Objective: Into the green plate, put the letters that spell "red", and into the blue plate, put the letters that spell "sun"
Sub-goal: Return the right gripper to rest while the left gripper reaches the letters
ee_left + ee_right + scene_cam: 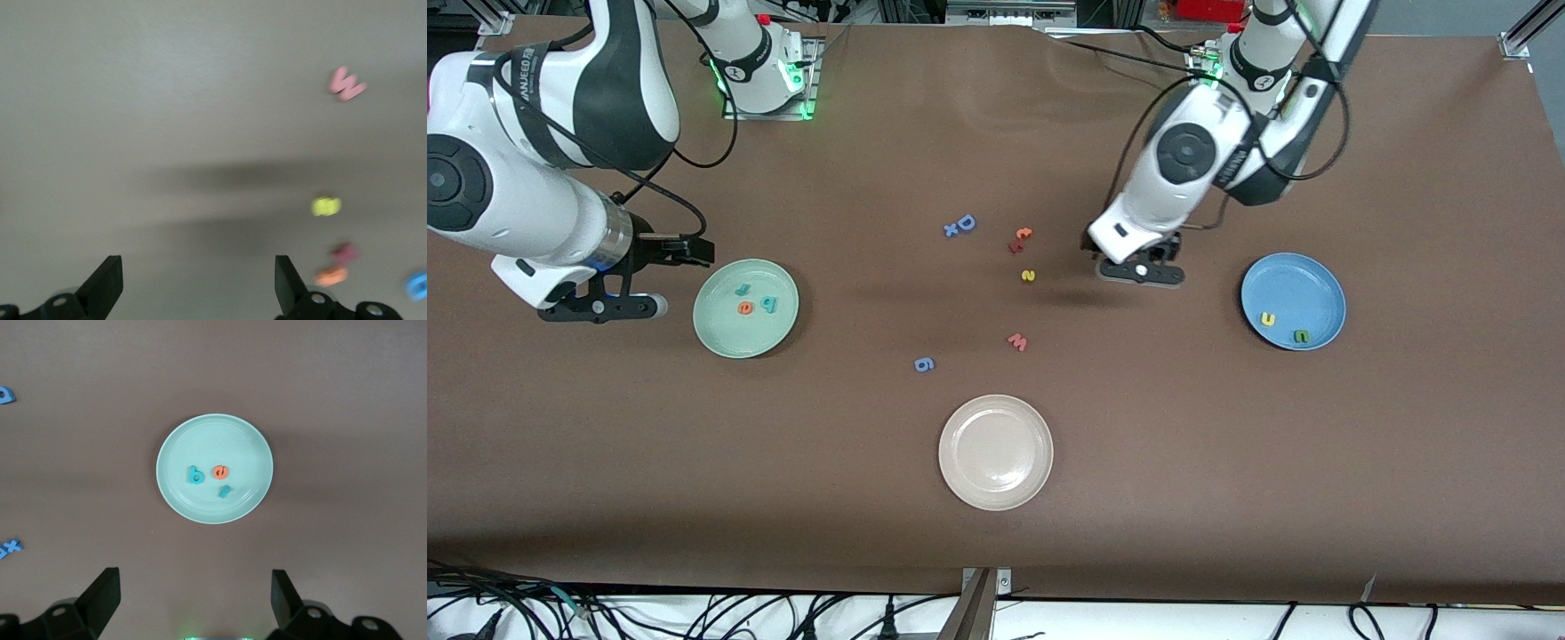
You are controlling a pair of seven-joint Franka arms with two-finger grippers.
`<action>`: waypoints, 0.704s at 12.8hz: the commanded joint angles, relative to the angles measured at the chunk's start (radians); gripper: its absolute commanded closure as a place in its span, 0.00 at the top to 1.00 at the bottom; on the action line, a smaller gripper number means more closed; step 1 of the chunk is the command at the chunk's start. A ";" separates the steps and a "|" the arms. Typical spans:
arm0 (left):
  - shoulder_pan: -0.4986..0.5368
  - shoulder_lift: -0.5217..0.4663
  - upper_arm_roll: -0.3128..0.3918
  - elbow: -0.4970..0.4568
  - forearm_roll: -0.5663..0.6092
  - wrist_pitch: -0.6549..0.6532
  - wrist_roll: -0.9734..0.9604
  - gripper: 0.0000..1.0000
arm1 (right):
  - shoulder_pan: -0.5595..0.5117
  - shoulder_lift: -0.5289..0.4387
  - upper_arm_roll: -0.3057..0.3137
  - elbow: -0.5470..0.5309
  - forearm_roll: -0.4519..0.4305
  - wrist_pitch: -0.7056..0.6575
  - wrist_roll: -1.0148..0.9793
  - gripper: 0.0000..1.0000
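- Yellow s (1028,276) is one of the letters not yet plated: it lies on the brown worktop (1227,462) near my left claw (1140,271), well apart from the blue plate (1320,276) holding u (1267,317) and n (1301,336).
- Left claw hangs spread and empty; I should centre over the s, drop low, pinch squarely.
- Right claw (618,307), spread and empty, waits beside the green plate (720,333), where r (742,288), b (745,308) and d (768,305) lie.
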State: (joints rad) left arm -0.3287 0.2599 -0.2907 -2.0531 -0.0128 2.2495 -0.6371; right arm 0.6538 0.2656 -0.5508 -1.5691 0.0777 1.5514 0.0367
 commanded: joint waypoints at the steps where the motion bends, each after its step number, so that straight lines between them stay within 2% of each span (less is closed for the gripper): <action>1: -0.053 0.140 0.011 0.151 0.013 -0.011 -0.360 1.00 | -0.312 -0.116 0.338 -0.064 -0.079 -0.019 0.049 1.00; 2: -0.059 0.154 0.011 0.162 0.016 -0.010 -0.453 1.00 | -0.414 -0.153 0.447 -0.100 -0.088 -0.010 0.072 1.00; 3: -0.075 0.173 0.011 0.171 0.007 -0.004 -0.528 1.00 | -0.478 -0.193 0.513 -0.144 -0.099 0.013 0.095 1.00; 4: -0.079 0.199 0.013 0.182 0.008 -0.002 -0.629 1.00 | -0.509 -0.248 0.543 -0.207 -0.119 0.063 0.101 1.00; 6: -0.090 0.242 0.019 0.202 0.011 0.083 -0.903 1.00 | -0.548 -0.337 0.545 -0.291 -0.118 0.169 0.086 1.00; 9: -0.092 0.246 0.019 0.196 0.007 0.157 -1.182 1.00 | -0.626 -0.339 0.546 -0.206 -0.099 0.159 0.081 1.00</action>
State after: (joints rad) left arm -0.4027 0.5006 -0.2850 -1.8812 -0.0123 2.3864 -1.6648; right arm 0.0805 -0.0444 -0.0271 -1.7800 -0.0244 1.7016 0.1153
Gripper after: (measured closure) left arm 0.000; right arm 0.000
